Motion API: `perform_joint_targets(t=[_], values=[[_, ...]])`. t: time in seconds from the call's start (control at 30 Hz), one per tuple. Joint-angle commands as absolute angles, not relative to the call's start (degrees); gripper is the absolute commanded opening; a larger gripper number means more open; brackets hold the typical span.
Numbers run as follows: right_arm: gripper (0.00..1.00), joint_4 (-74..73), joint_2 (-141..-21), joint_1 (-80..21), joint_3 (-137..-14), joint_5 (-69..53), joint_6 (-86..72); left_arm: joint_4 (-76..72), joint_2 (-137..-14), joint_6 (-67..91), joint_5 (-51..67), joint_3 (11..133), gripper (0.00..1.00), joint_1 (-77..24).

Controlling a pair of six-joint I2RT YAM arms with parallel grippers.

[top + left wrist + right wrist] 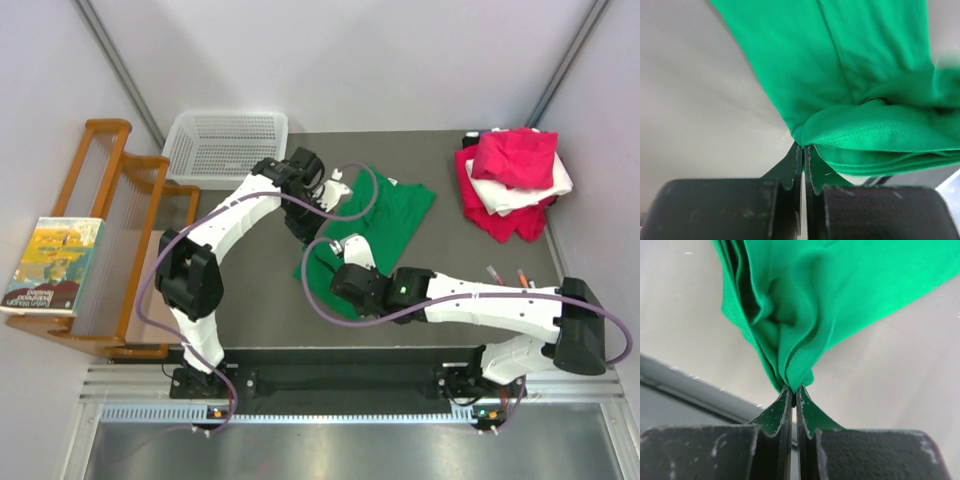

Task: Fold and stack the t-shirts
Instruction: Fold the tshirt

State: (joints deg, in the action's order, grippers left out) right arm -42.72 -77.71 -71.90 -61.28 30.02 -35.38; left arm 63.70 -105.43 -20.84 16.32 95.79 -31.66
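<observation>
The right gripper (340, 262) is pinching the near edge of the green t-shirt (385, 215) at about 7 o'clock. In the wrist view its jaws (794, 389) are pressed fully together on a bunched fold of the cloth (815, 300), which is rising in pleats from the tips.

The shirt is lying across the middle of the dark table (250, 310), running slantwise from 7 o'clock toward 1 o'clock.

At its 9 o'clock edge the left gripper (325, 188) is gripping it too. Its jaws (803, 146) are clamped tight on a doubled hem of the green fabric (855, 75).

Farther back, at 2 o'clock, a pile of red, pink and white shirts (510, 185) is sitting apart from the green one. At 11 o'clock a white mesh basket (225, 145) is standing at the far edge, and at 9 o'clock a wooden rack (120, 230) is holding a book (50, 265).
</observation>
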Motion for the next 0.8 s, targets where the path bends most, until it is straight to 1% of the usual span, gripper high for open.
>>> perform_joint_targets(t=[0.0,0.17,0.37,0.57,0.77], values=[[0.0,-38.5,-75.9,-67.3,-59.2,30.1,-32.1,60.6,-108.8,-18.3,11.9,102.8,0.0,-31.7],[0.0,-35.1,-75.8,-60.6,-57.5,28.5,-29.8,61.4,-113.5,-17.0,9.8,108.9,0.0,-31.7],[0.0,-31.5,-76.3,-53.2,-57.0,26.5,-27.0,60.6,-116.5,-16.7,10.8,110.0,0.0,-31.7],[0.0,-28.1,-79.0,-48.3,-57.7,24.1,-24.1,60.1,-120.0,-16.8,12.7,111.9,0.0,-31.7],[0.0,-25.9,-82.0,-44.8,-58.6,21.8,-22.1,60.7,-124.4,-19.2,11.8,118.4,0.0,-31.7]])
